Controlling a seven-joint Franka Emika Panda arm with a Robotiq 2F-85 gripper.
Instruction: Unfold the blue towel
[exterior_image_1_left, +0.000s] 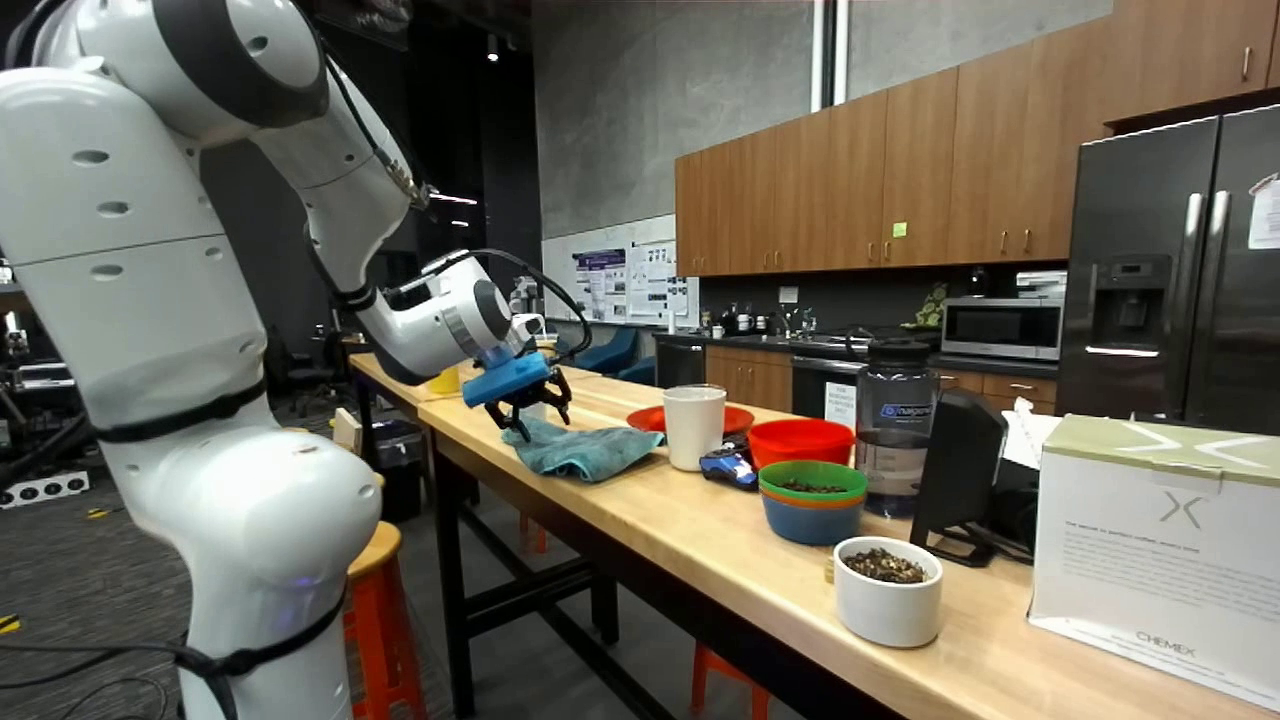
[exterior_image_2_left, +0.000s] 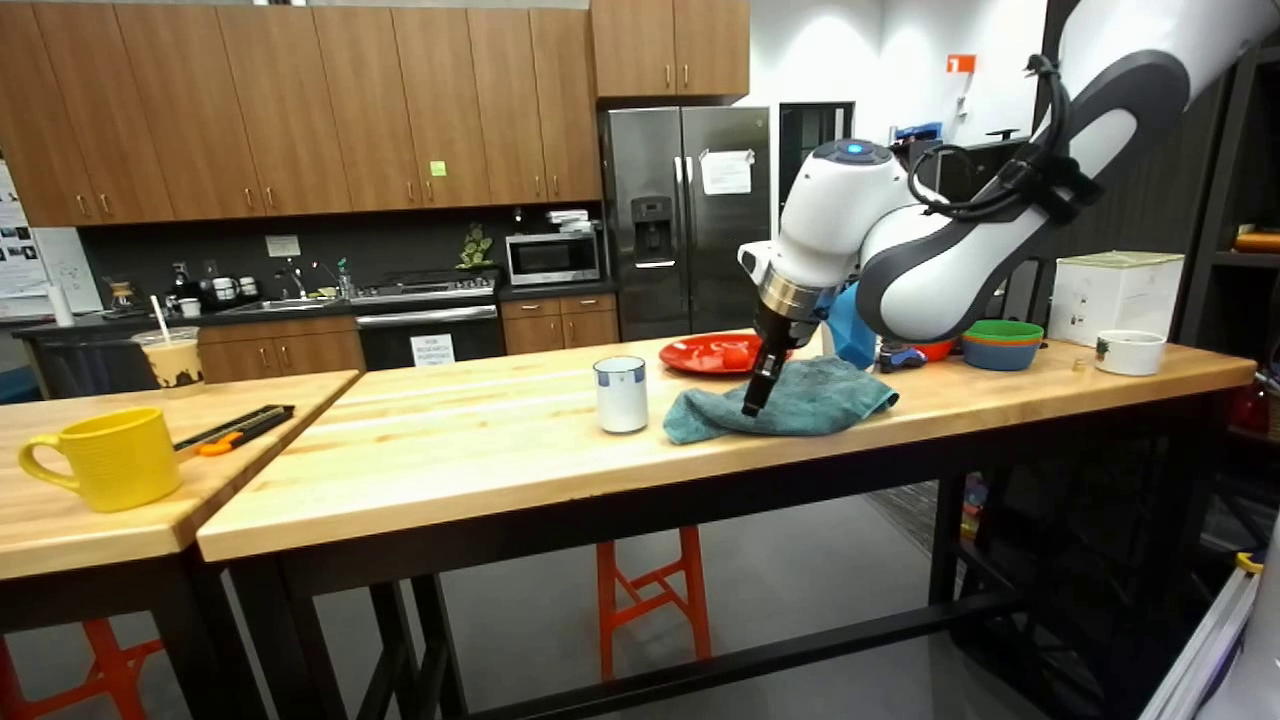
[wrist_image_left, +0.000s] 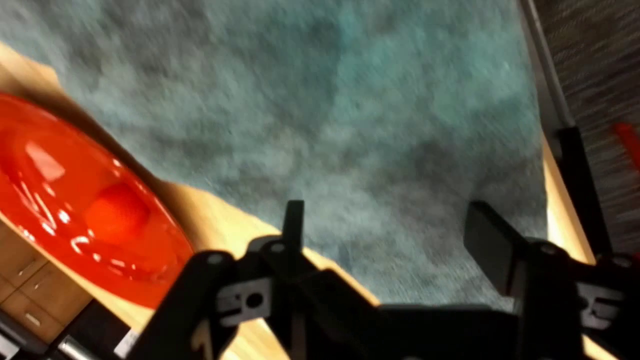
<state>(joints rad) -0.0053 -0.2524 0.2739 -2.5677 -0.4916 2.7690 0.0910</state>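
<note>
The towel (exterior_image_2_left: 810, 400) lies on the table (exterior_image_2_left: 480, 430), near its long edge. It is blue-green, bumpy and bunched up. The gripper (wrist_image_left: 387, 217) is over one part of it. Its two fingers (wrist_image_left: 294, 220) are spread wide, with towel showing below them. I can't tell if the tips touch the cloth.

Just beside the towel is a red plate (wrist_image_left: 150, 272) with a round red thing (wrist_image_left: 117, 212) on it. A patterned cup (exterior_image_2_left: 621, 398), white with blue near the top, stands just past one end of the towel. In an exterior view, a white cup (exterior_image_1_left: 694, 430) stands by the plate too.

The box (exterior_image_1_left: 1130, 590) says CHEMEX down low and has a big X higher up. The small lines between are hard to read. The bottle (exterior_image_1_left: 897, 425) has white letters that look like nalgene. It is near a red bowl (exterior_image_1_left: 800, 440) and a stack with a green bowl (exterior_image_1_left: 812, 475) on top and a blue bowl (exterior_image_1_left: 812, 520) at the bottom. A white bowl (exterior_image_1_left: 887, 610) close by holds dark bits (exterior_image_1_left: 886, 566).

The oven (exterior_image_2_left: 385, 342) has a paper sign (exterior_image_2_left: 433, 349). It seems to start with FOR and end with ONLY, and the middle is too small. The fridge (exterior_image_2_left: 645, 290) has a note (exterior_image_2_left: 727, 172) with tiny words. Posters (exterior_image_1_left: 600, 280) on the whiteboard (exterior_image_1_left: 560, 270) are too small to read. Up high is an orange sign (exterior_image_2_left: 961, 63) with a white mark like a 1.
</note>
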